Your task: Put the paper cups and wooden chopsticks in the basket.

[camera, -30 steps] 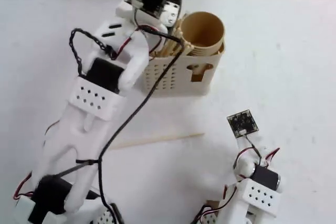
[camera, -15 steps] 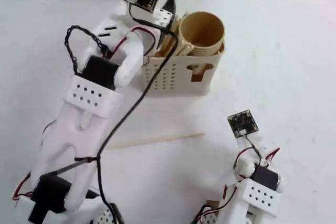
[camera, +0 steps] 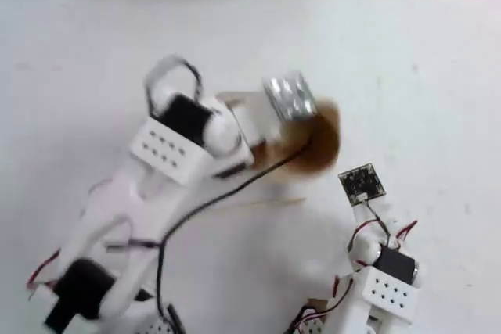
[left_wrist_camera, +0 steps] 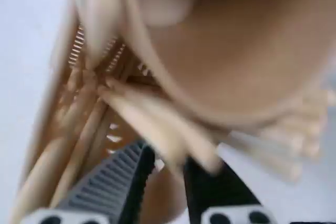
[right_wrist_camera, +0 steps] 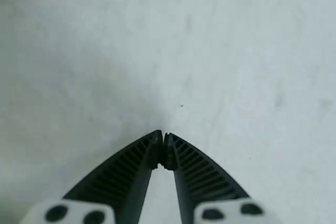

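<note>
The left arm point(camera: 168, 170) reaches up from the lower left corner of the high view and slants towards the middle of the table point(camera: 438, 76). It is smeared with blur, and its wrist end sits over the spot where a brown blur of paper cups point(camera: 319, 142) shows just right of centre. From the camera on that wrist, the left gripper point(left_wrist_camera: 169, 158) is right up against the basket point(left_wrist_camera: 44, 124). Its two dark ribbed jaws stand a narrow gap apart, and I can make out nothing pinched between them. The stacked paper cups point(left_wrist_camera: 236, 51) loom large just past the jaw tips, mouth side on. Beside them a bundle of wooden chopsticks point(left_wrist_camera: 79, 129) leans inside the basket along its slotted wall, and one blurred stick crosses just ahead of the jaws. One more chopstick point(camera: 270, 202) lies flat on the table below the centre of the high view, well apart from the basket and just below the left arm's wrist. The right arm point(camera: 383, 279) is folded low in the lower right corner, its small wrist board pointing up and to the left. The right gripper point(right_wrist_camera: 161, 153) has its jaws pressed together tip to tip over bare white table point(right_wrist_camera: 210, 51), gripping nothing.
</note>
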`<state>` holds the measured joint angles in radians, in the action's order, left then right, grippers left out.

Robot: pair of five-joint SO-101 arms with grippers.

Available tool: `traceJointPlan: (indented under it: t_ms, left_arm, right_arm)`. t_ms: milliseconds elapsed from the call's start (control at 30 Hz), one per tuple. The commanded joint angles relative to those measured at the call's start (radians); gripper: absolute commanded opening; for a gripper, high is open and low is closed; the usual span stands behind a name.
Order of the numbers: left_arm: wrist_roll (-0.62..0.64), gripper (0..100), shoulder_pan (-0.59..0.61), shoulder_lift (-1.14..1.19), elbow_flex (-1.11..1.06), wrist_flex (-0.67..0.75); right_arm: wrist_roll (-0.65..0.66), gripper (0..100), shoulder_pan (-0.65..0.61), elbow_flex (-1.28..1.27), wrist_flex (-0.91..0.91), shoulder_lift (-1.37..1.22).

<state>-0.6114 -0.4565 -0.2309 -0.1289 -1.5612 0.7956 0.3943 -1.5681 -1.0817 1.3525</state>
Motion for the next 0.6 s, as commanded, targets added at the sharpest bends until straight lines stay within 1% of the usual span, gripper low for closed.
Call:
traceJointPlan:
  t_ms: [0, 67, 133, 267, 367, 567]
  left_arm:
    - [0.006, 11, 0.033, -0.025, -0.164, 0.144]
    - [0.04, 11, 0.097, -0.015, -0.069, 0.221]
    - [0.043, 13, 0.113, 0.012, 0.069, 0.215]
    - [0.061, 14, 0.048, 0.125, 0.41, 0.069]
    - [0.095, 14, 0.012, 0.277, 0.66, -0.02]
    - [0.133, 14, 0.019, 0.631, 1.126, -0.058]
  right_arm:
    - [0.011, 1.7, -0.01, 0.006, -0.002, 0.008]
    - [0.011, 1.7, -0.013, 0.006, -0.002, 0.008]
    - [0.009, 1.7, -0.024, 0.006, -0.002, 0.008]
    - [0.009, 1.7, -0.027, 0.006, -0.002, 0.008]
    - [0.009, 1.7, -0.027, 0.006, -0.002, 0.008]
    - [0.008, 1.7, -0.019, 0.008, -0.001, 0.008]
